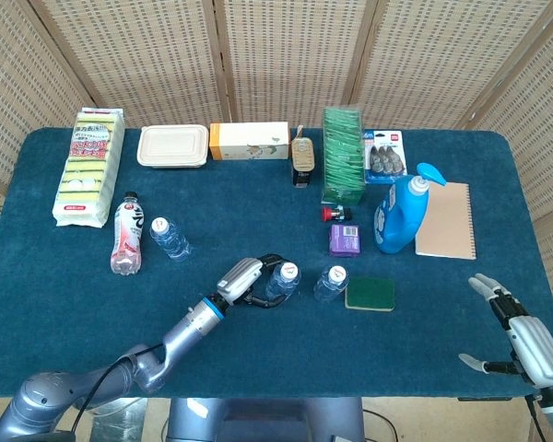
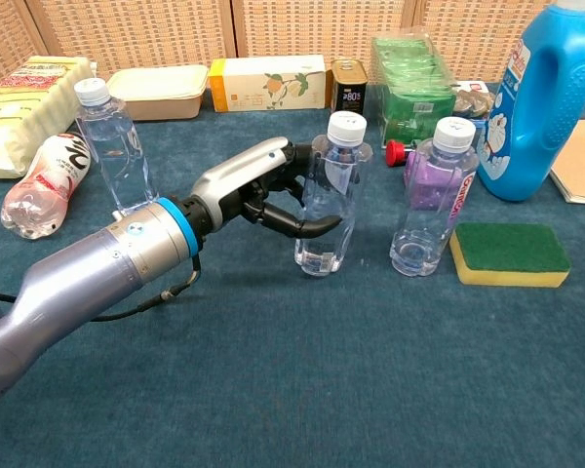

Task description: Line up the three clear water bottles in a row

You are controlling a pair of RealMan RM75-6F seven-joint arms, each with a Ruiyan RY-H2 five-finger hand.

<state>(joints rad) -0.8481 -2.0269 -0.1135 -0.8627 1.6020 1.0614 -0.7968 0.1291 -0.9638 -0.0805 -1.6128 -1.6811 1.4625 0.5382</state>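
Gripping the middle bottle (image 2: 330,195) around its body, the left hand (image 2: 263,187) has its fingers wrapped on the near and far sides of the clear plastic, well below the white cap. The bottle is held slightly tilted just over the blue counter (image 2: 370,390), just beside the right-hand bottle (image 2: 430,200), which stands next to a green sponge (image 2: 510,253). The third clear bottle (image 2: 111,146) stands well apart to the left, near a pink-labelled drink bottle (image 2: 39,185) lying on its side. The right hand (image 1: 525,341) hangs at the counter's near right edge with fingers spread and nothing in it.

These bottles look nearly empty, perhaps with a little water in the bottom, though the view is too poor to be sure. They will therefore be light and top-heavy enough to tip if nudged at the cap. The thin walls are likely to flex and feel slick under a hard squeeze, so a moderate wrap around the mid-body, as here, seems the safest hold; taking it by the cap would let the base swing.

Judging by the layout, two bottles are now side by side and the far-left one has yet to join them. Setting this one down flat before letting go matters, since a slight tilt on the soft cloth could topple it into its neighbour.
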